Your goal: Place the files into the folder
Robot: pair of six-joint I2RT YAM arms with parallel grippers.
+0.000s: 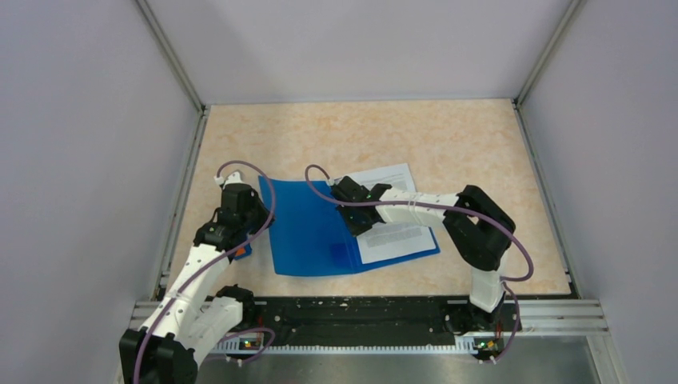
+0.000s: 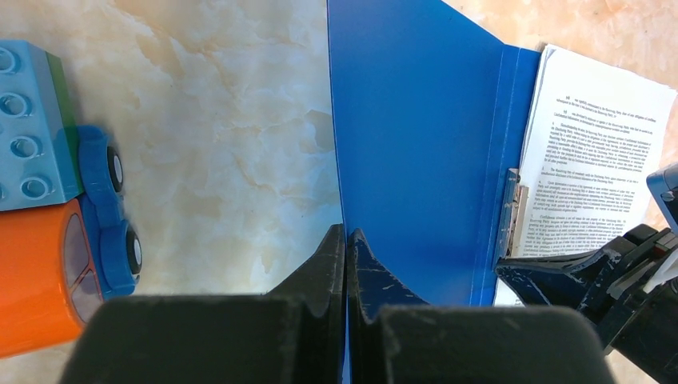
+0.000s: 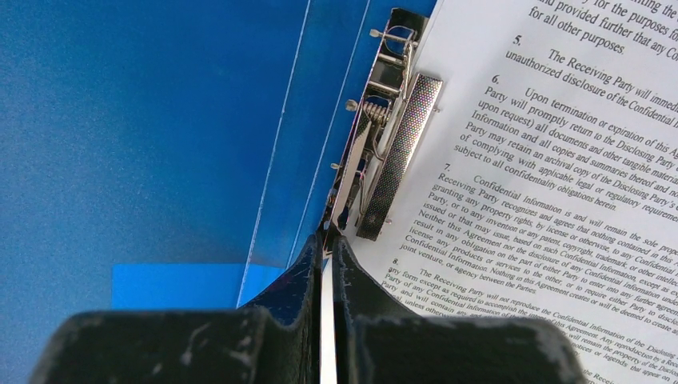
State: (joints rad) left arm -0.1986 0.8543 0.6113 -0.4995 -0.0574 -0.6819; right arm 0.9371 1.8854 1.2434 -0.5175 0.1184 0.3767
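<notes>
The left gripper (image 2: pixel 346 234) pinches the folder (image 2: pixel 416 136) at its outer edge, likely to hold it open. The right gripper (image 3: pixel 328 242) nips the clip (image 3: pixel 382 152) beside the files (image 3: pixel 552 168) — probably to lift it.

**Blue folder (image 1: pixel 308 232), white files (image 1: pixel 396 240), on marbled table (image 1: pixel 360 136)**

The files carry dense black lines of print. The folder's clip (image 3: pixel 388 136) is silver, its bar finely dotted in grey. The tabletop is cream veined with peach. My left gripper (image 2: pixel 346 236) and my right gripper (image 3: pixel 326 240) are black, scuffed pale. The toy (image 2: pixel 40 152) shows a light blue studded brick, a green edge, an orange body and black wheels with white hubs.
</notes>
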